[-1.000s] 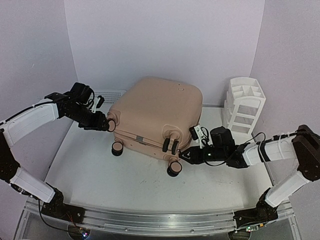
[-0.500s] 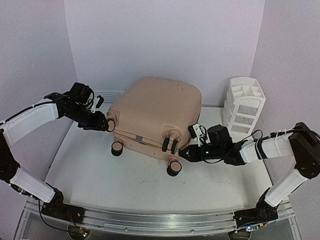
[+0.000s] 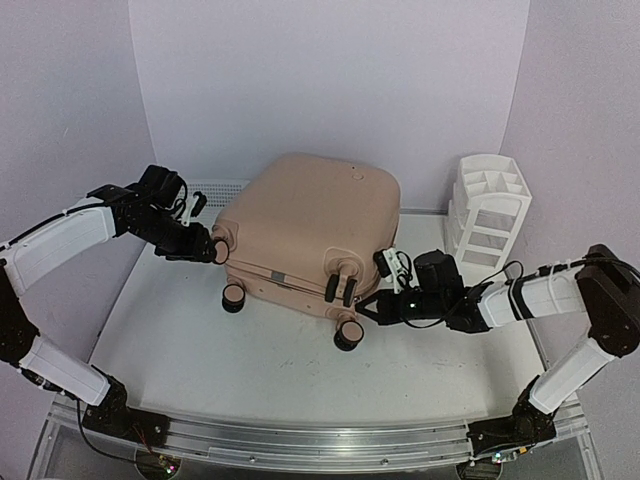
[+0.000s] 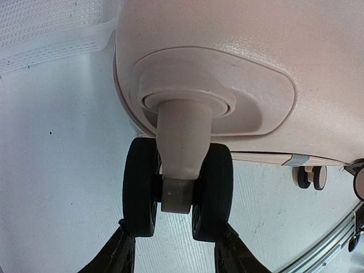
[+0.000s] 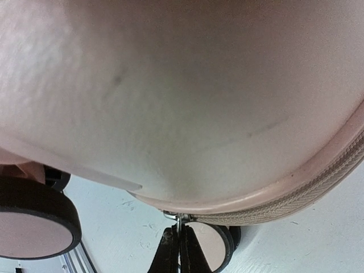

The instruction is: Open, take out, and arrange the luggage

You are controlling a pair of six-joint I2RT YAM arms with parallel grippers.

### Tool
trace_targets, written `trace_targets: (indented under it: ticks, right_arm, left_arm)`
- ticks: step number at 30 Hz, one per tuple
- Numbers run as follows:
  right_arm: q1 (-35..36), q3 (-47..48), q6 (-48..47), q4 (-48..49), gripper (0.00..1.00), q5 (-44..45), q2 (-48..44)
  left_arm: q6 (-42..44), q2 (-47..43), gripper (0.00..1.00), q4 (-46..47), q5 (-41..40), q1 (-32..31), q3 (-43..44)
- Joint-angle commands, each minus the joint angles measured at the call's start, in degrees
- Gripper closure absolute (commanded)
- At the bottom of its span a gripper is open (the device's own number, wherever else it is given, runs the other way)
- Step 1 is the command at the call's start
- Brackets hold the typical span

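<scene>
Our right gripper (image 5: 179, 250) is pinched closed on the zipper pull (image 5: 175, 217) at the 4 o'clock corner of the luggage (image 3: 310, 225), which lies zipped shut mid-table. Our left gripper (image 4: 176, 236), half spread, clamps the twin caster (image 4: 177, 187) at its 9 o'clock corner. We judge this the unzipping step: next we must drag the pull along the seam while bracing the shell against sliding. Bare table (image 3: 250, 370) gives room toward 6 o'clock, but the drawer organizer (image 3: 488, 210) crowds 3 o'clock and the mesh basket (image 3: 215, 188) sits at 10 o'clock.
</scene>
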Motion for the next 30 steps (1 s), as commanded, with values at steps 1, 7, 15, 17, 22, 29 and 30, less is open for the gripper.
trace_targets:
  ticks: [1,7,15,17,22,29,30]
  right_arm:
    - [0.0,-1.8,-1.8,-1.3,1.00,0.3,-2.1]
    - [0.0,-2.0,-5.8,-11.5,1.00,12.5,-7.0]
    - [-7.8,1.8,-10.8,-18.3,1.00,16.2,-7.0]
    - [-11.4,3.7,-11.4,-18.4,1.00,12.9,-5.0]
    - [-14.5,10.1,-14.6,-20.0,1.00,10.4,0.1]
    - [-14.6,11.5,-17.0,-20.4,1.00,5.4,-0.6]
    - [-14.6,10.2,-16.9,-20.2,1.00,5.5,-2.3]
  left_arm:
    - [-1.5,-2.5,0.94,-0.3,-0.1,0.4,1.5]
    - [-1.5,-2.5,0.95,-0.7,-2.1,0.3,1.8]
    - [-0.2,-2.4,0.95,-2.0,-3.8,0.4,2.6]
    - [0.0,-2.4,0.95,-1.9,-3.9,0.4,2.5]
    - [1.3,-1.3,0.95,-2.0,-3.0,0.4,2.5]
    - [4.1,3.7,0.94,-1.7,-3.6,1.2,5.0]
    - [4.6,5.1,0.94,-1.7,-3.2,1.8,6.1]
